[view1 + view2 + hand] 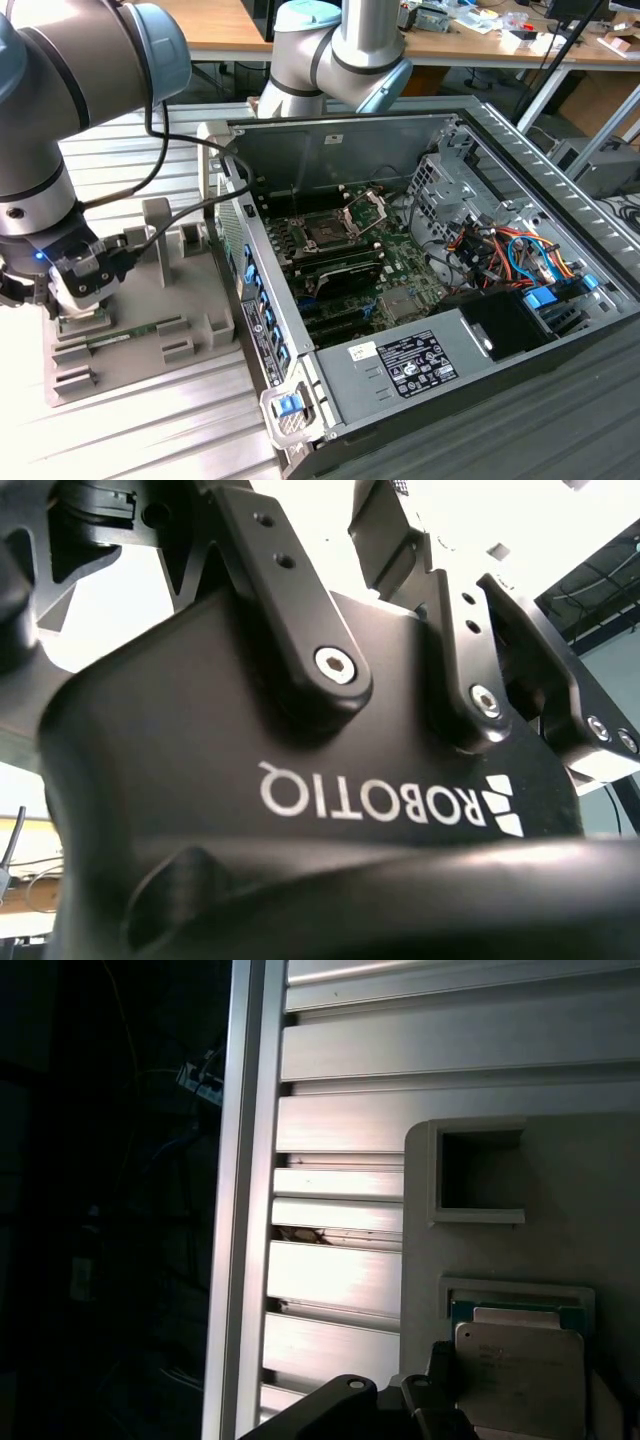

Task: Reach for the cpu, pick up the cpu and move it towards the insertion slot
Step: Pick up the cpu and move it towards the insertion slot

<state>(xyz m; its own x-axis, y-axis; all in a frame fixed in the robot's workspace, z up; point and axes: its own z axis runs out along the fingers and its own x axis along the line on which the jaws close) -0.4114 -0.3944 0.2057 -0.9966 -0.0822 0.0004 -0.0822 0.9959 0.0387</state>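
The black gripper [78, 305] is right at the pale silvery square cpu [520, 1372], which lies in its grey plastic holder [580, 1170]. I cannot tell whether the gripper is open or closed on the cpu. The cpu is not yet lifted, and the silver-framed insertion slot [327, 232] is well apart.

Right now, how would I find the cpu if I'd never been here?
Find the grey holder beside the open computer case, at the exterior view's left. In the first wrist view the cpu sits there: square, silvery, unlike the long green memory stick.
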